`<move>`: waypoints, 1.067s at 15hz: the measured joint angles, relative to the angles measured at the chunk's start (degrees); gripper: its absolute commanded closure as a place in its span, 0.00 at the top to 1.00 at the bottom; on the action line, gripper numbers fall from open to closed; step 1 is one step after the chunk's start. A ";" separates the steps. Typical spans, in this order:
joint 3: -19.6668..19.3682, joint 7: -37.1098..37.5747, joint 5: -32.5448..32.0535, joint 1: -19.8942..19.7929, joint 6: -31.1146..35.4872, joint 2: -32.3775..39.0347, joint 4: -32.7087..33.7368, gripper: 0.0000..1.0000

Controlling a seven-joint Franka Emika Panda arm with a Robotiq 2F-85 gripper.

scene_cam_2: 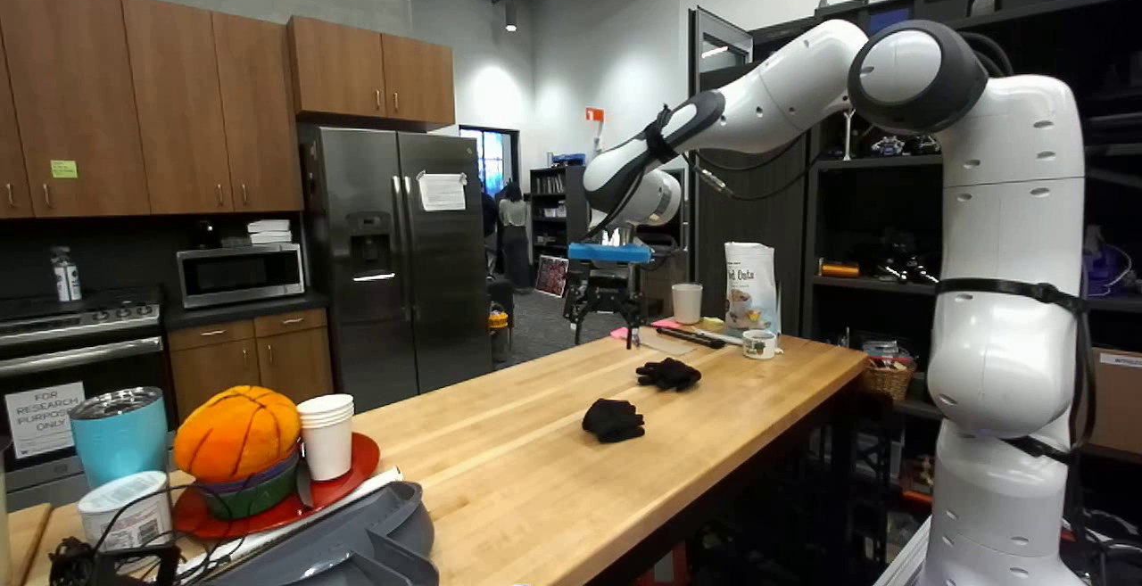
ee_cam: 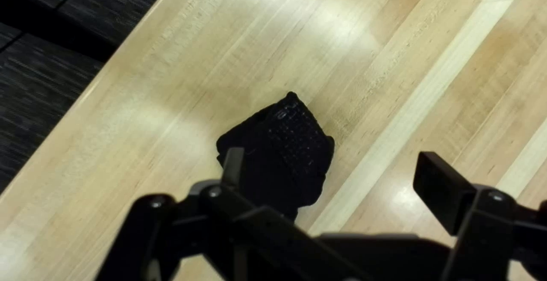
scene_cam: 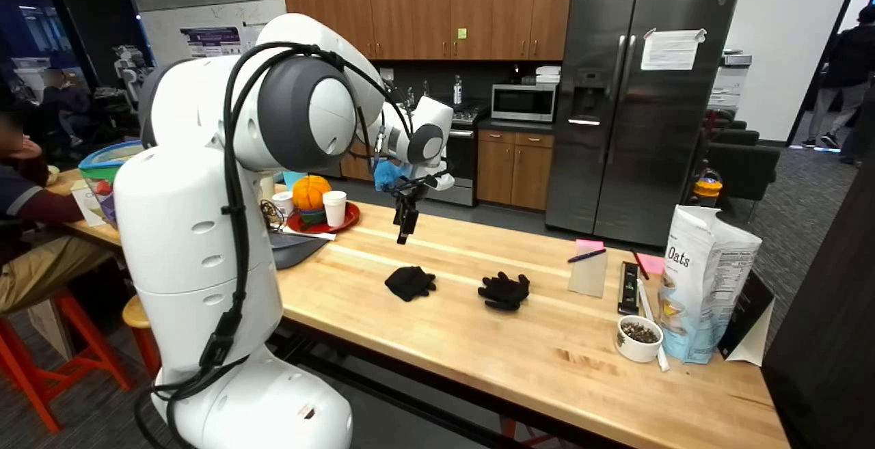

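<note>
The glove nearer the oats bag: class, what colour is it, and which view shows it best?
Black; the glove shows best in an exterior view.

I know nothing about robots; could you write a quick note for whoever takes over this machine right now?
Fingers: wide apart above the table, holding nothing.
Where: one black glove lies on the table; a second black glove lies apart from it, nearer the oats bag.
Done: fingers open, with one glove in the wrist view.
Left, apparently: any gripping; neither glove is held yet.
</note>
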 measured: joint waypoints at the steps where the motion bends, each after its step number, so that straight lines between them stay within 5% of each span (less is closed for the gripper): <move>1: -0.20 0.02 0.00 0.02 0.00 0.53 0.03 1.00; 16: -3.31 1.55 0.00 0.00 -0.16 5.94 0.83 1.00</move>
